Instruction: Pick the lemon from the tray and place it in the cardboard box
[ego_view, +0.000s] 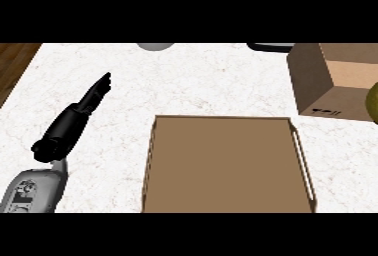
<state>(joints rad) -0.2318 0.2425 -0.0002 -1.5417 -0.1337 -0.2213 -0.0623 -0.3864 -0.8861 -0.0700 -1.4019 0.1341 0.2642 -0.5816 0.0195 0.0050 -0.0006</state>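
Our left robot hand (80, 114) rests straight-fingered; the right robot hand is unseen. The lemon (373, 103) peeks in beside the cardboard box (332, 80). We'd centre it over the opening before letting go.

Lemon (374, 104) cropped right, cardboard box (325, 75) likewise

The white stone desk (199, 80) is marbled with faint reddish-grey veins. On it, the flat rectangular tray (221, 165) is an even mid-brown, its raised rim a shade paler along the right side. The open cardboard box (325, 85) is tan, lighter inside, with small black printed marks (low on its near face). A sliver of olive-yellow lemon (373, 102) shows at the right edge. The left hand (81, 107) is glossy black on a grey forearm (33, 190). A strip of dark brown wood (15, 62) borders the desk's left.
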